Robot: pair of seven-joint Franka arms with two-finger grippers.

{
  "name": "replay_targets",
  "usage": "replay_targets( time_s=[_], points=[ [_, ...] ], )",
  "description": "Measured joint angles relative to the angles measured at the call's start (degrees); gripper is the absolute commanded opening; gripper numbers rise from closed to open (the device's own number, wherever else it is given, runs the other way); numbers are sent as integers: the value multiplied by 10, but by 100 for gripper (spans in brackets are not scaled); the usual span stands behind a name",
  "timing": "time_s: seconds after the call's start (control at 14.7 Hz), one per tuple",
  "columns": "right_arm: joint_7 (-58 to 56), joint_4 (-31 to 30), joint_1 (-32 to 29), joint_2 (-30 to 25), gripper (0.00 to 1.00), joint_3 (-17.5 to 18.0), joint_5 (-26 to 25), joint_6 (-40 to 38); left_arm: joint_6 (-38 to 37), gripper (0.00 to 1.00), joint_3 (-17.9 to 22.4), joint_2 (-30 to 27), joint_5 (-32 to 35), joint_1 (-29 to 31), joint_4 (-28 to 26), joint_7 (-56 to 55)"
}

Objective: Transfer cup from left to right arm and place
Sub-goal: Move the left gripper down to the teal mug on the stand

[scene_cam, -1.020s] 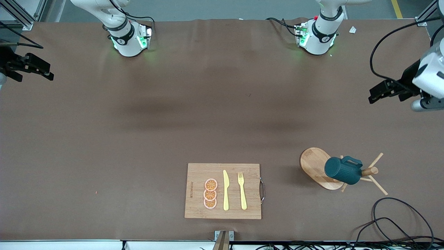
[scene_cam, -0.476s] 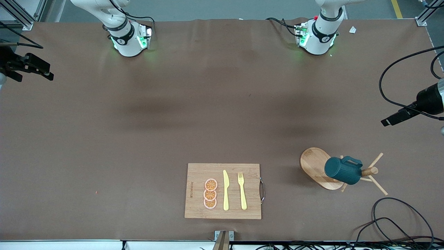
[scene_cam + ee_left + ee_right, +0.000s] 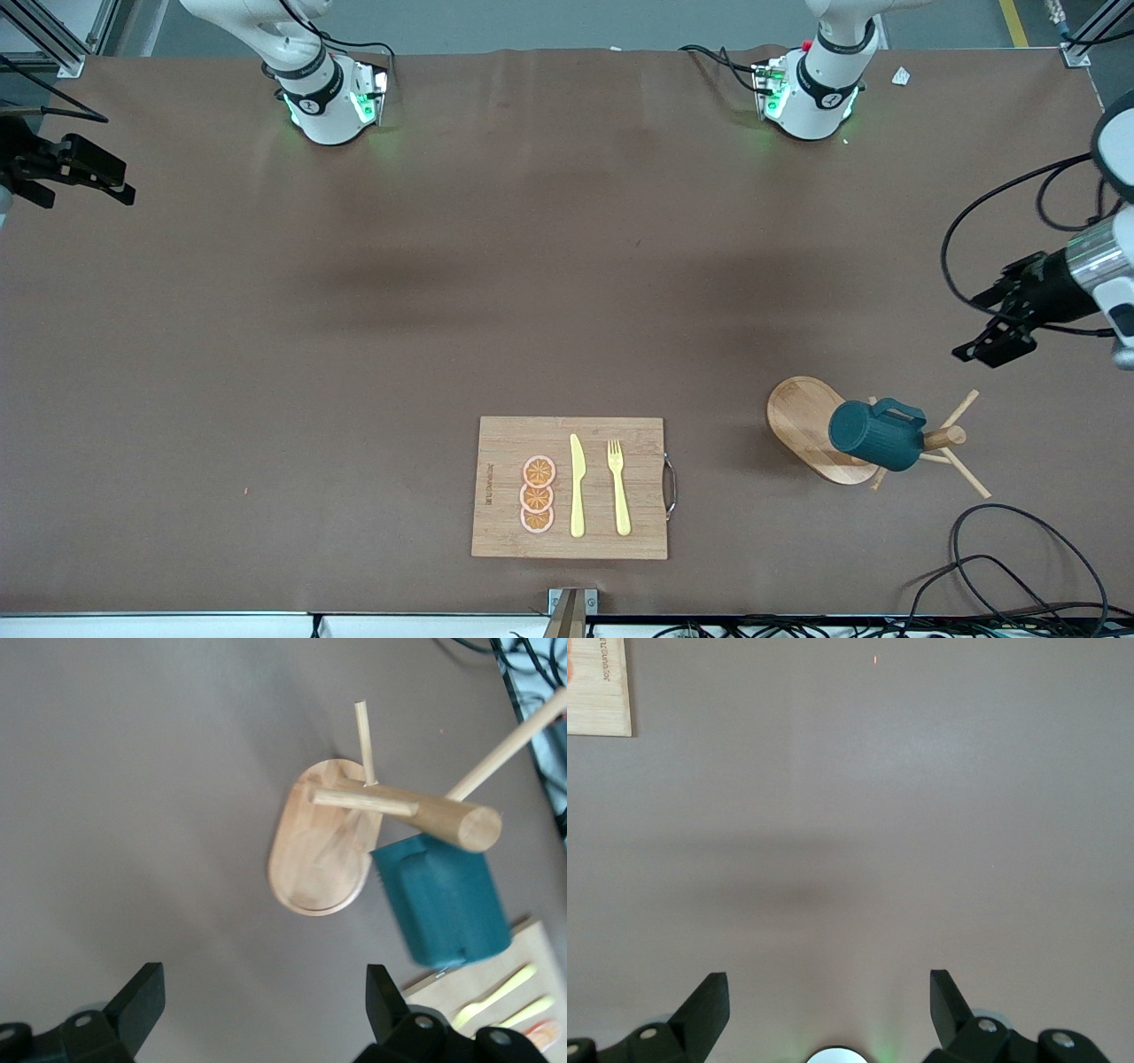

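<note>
With both sets of fingers spread wide and empty, right gripper (image 3: 84, 173) waiting, bring your left gripper (image 3: 997, 337) toward seven o'clock onto the ribbed teal cup (image 3: 875, 436) hanging on the wooden mug tree (image 3: 943, 437), squaring before closing.

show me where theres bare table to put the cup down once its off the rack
Widest bare stretch: between the two arm bases and the cutting board. Also bare: from the board toward the right arm's end, where the right tool waits. Crowded: around the cup on its wooden rack, with the left tool and cables close by.
</note>
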Motion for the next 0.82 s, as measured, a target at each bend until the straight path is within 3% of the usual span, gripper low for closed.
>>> replay_targets(
  time_s=[0.27,0.54,0.82],
  points=[
    [0,0,0,0,100,0,0,0,55,100,-18,21,-28,-1,0,-133],
    [0,1,0,0,100,0,0,0,99,100,-18,31,-76,1,-7,-161],
    [0,2,0,0,100,0,0,0,144,100,-19,40,-79,-2,-18,-182]
  ],
)
